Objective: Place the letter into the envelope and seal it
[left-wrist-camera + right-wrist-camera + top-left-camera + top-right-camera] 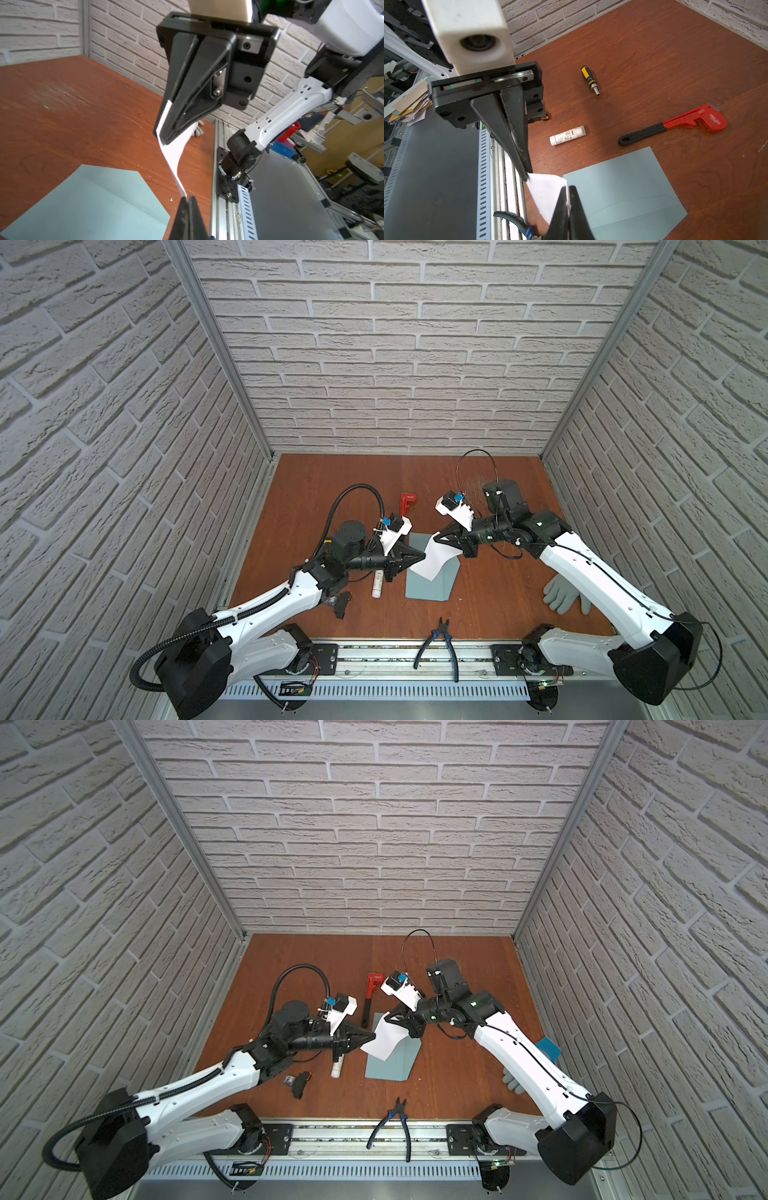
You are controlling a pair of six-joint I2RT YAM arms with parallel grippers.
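The envelope [432, 587] [392, 1065] lies flat on the brown surface [498, 593], pale blue-grey, its pointed flap spread open and its diagonal seams showing in the left wrist view [93, 203].

The letter [430, 562] [383, 1040] is not inside it. It hangs in the air just above the envelope, white side up and bowed into a curve. The left hand [424, 556] [374, 1036] is clenched on the letter's edge, its tips pinched tight on the paper [188, 199]. The right hand [436, 536] [389, 1017] is clamped on the opposite edge [569, 191]. The sheet [172, 149] [546, 193] spans the gap between the two hands.

Beside the envelope, on the left arm's side, lies a white glue stick [377, 583] [568, 135]. Its logo appears to read "deli"; the smaller print is too fine to read. Just beyond the envelope, towards the back wall, is a red pipe wrench [406, 504] [675, 124] with a black grip and white lettering that looks like "DELIXI". Farther from the envelope than the glue stick lies a black-and-yellow screwdriver handle [588, 79]. Blue-handled pliers [440, 643] lie on the near side of the envelope, at the surface's front edge. A grey glove [563, 593] lies well apart from the envelope under the right arm.
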